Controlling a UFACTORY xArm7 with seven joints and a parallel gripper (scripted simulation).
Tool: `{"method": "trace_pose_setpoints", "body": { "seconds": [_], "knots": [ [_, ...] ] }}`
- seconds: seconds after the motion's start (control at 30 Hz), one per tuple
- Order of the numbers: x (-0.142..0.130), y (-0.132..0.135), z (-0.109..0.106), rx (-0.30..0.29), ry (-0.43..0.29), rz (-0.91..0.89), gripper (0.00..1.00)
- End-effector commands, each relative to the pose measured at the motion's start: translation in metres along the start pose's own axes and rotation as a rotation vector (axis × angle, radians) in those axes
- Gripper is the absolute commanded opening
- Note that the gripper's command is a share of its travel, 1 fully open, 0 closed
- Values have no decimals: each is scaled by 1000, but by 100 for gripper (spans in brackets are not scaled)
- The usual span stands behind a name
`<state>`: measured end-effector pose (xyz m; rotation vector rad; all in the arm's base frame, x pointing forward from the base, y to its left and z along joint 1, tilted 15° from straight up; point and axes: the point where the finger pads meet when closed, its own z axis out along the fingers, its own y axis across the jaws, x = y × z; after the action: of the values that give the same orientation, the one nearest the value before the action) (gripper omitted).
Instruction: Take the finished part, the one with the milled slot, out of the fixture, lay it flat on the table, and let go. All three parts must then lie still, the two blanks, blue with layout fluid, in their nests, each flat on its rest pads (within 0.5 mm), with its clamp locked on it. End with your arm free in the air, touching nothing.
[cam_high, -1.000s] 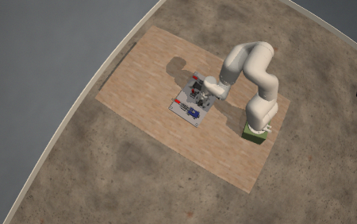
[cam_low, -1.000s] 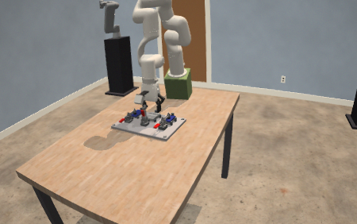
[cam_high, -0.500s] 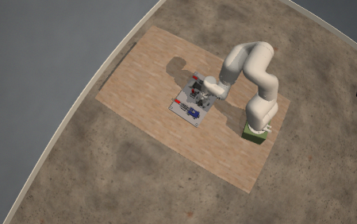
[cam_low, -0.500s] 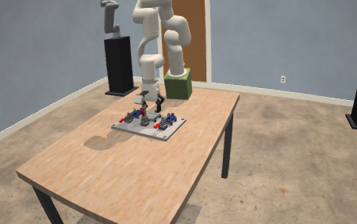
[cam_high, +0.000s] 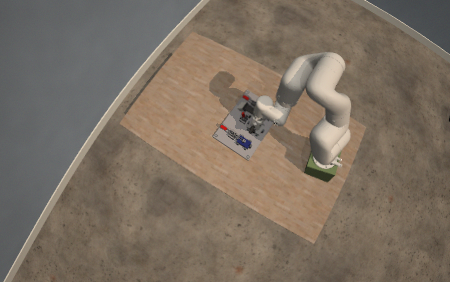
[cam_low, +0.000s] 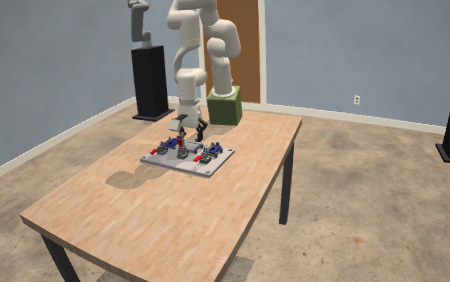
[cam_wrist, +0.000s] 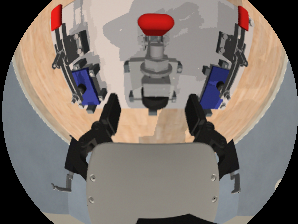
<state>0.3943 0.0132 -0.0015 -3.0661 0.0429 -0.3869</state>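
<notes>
A grey fixture plate (cam_low: 212, 166) (cam_high: 226, 138) (cam_wrist: 120, 16) on the wooden table holds three nests in a row. The grey finished part (cam_wrist: 153, 78) (cam_low: 182, 152) sits in the middle nest, and its clamp has a red handle (cam_wrist: 154, 24). Blue blanks lie in the left nest (cam_wrist: 84, 86) (cam_low: 172, 143) and the right nest (cam_wrist: 214, 87) (cam_low: 216, 148), each beside a red-handled clamp. One blank (cam_high: 244, 144) shows in the overhead view; the arm hides the other. My gripper (cam_wrist: 153, 101) (cam_low: 191, 133) (cam_high: 255, 125) is open and empty. It hangs just above the middle nest with a finger to each side of the grey part.
The wooden table (cam_low: 150, 225) (cam_high: 190, 90) stretches wide in front of the fixture. The arm's green base block (cam_low: 225, 105) (cam_high: 321, 169) stands at the table's far edge behind the fixture. A black pedestal (cam_low: 149, 82) stands on the floor beyond the table.
</notes>
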Motion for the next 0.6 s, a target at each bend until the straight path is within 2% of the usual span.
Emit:
{"method": "trace_pose_setpoints", "body": {
  "seconds": [0.0, 0.57],
  "knots": [
    [1, 0, -1, 0, 3, 0, 100],
    [1, 0, 5, 0, 3, 0, 100]
  ]
}}
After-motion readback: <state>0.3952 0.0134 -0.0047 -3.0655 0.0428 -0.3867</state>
